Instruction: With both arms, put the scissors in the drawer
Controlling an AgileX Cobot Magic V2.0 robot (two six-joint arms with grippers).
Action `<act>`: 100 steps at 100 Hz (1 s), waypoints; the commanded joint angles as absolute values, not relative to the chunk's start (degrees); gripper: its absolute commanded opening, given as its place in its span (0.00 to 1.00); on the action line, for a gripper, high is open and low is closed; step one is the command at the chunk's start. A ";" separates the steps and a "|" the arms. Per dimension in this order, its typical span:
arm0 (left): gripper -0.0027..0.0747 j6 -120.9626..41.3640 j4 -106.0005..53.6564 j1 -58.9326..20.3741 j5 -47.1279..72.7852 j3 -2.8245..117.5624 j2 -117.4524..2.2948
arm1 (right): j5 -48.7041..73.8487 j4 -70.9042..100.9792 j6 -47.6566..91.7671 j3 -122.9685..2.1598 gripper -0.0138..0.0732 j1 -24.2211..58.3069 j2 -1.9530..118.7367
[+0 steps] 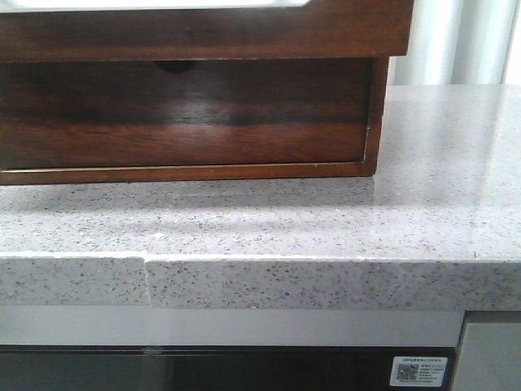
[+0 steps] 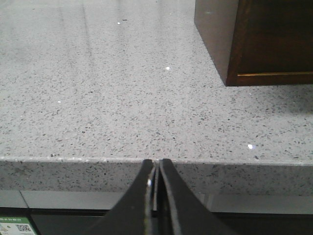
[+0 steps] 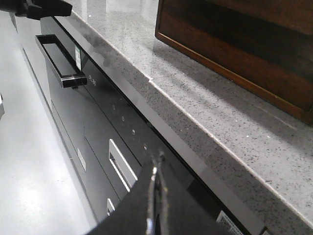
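Observation:
The scissors are out of view in every frame. The drawer, dark reddish-brown with a pale strip along its top edge, sits at the top of a wooden cabinet and juts forward over the lower front, which has a half-round notch. Neither gripper shows in the front view. My left gripper is shut and empty, just below the counter's front edge, with the cabinet's corner ahead of it and to one side. My right gripper is shut and empty, low in front of the dark appliance, with the cabinet up on the counter.
The speckled grey stone counter carries the cabinet and has a seam in its front edge. Below it is a dark appliance front with a bar handle. A black part shows at the counter's far end.

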State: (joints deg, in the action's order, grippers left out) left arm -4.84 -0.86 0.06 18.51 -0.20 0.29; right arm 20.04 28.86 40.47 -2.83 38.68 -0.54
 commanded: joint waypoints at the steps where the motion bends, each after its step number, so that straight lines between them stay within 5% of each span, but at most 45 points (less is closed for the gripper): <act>1: 0.01 -4.86 -1.14 -0.23 16.30 -1.44 2.14 | 15.92 29.86 40.48 -4.31 0.09 38.53 0.46; 40: 0.01 -4.86 -1.14 -0.23 16.30 -1.44 2.14 | 13.25 24.05 40.28 -2.72 0.09 38.31 0.46; 56: 0.01 -4.86 -1.14 -0.23 16.30 -1.44 2.14 | 3.20 4.39 12.05 -0.69 0.09 34.51 0.46; 69: 0.01 -4.86 -1.14 -0.23 16.30 -1.44 2.14 | -9.00 -10.83 -5.65 1.51 0.09 27.54 0.46; 100: 0.01 -4.86 -1.14 -0.23 16.30 -1.44 2.14 | -10.12 -11.08 -8.51 1.51 0.09 3.39 0.03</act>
